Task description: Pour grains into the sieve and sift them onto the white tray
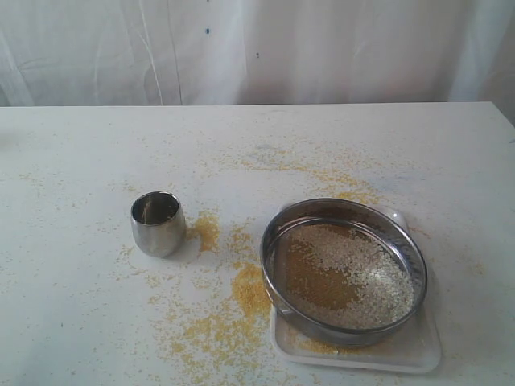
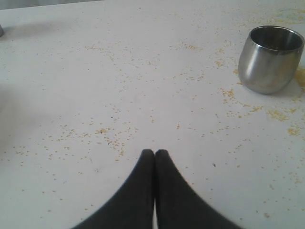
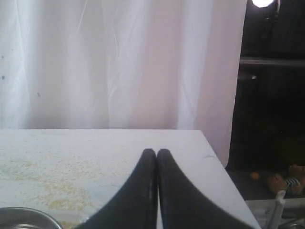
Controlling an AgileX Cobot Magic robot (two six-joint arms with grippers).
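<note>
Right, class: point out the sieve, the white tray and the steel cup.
sieve (image 1: 346, 331), exterior view, front rim wall
white tray (image 1: 416, 351), exterior view, bare corner at lower right
steel cup (image 1: 158, 233), exterior view, outer side wall

tray: mostly hidden under the sieve; only near rim and corners show
sieve, right wrist view: a rim sliver, rest cut off
cup: inside too dark to tell

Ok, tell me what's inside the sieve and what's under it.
Inside the sieve, grains lie across its bottom, golden on one side, paler on the other. Under it sits the white tray. Only the tray's edges show, so anything directly beneath the sieve is mostly hidden.
</note>
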